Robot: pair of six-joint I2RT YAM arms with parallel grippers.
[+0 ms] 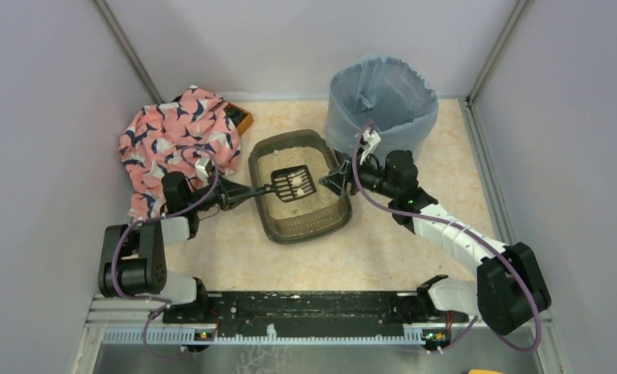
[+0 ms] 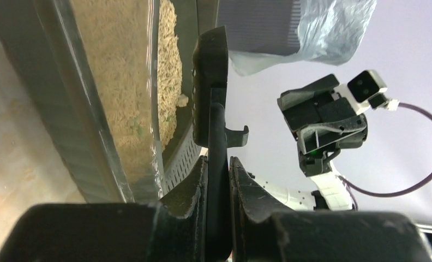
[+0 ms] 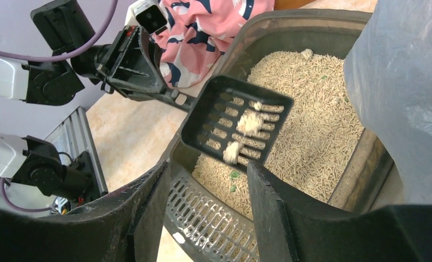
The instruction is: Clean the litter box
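The litter box (image 1: pixel 307 232) sits mid-desk beside the bin (image 1: pixel 383 109). The left fingers (image 2: pixel 187 192) pinch the scoop (image 3: pixel 214 117) handle; keep it level so the clumps (image 3: pixel 250 121) ride safely binward. The right fingers (image 3: pixel 148 210), spread, hover near the box rim, not touching

- Orange-brown item (image 1: pixel 244 121), back left: mostly under pink cloth (image 1: pixel 177 140); can't tell what it is.
- Yellow thing (image 1: pixel 488 371): cut off by btm edge of top view, only a sliver shows.
- Scoop (image 2: pixel 210 71), left wrist view: seen edge-on, so slotted face & load are hidden; handle end buried betw. fingers of left gripper (image 2: pixel 218 164).
- Litter box (image 2: pixel 61 109), same view: cut off by top edge.
- Bin (image 3: pixel 405 98), right wrist view: cut off top & right; covers box's right side.
- Right gripper (image 3: pixel 207 169): fingers close to lens, blurred, hide part of box's near rim.
- Pale lumps (image 1: pixel 294 181) on scoop: too small in top view to say what they are.
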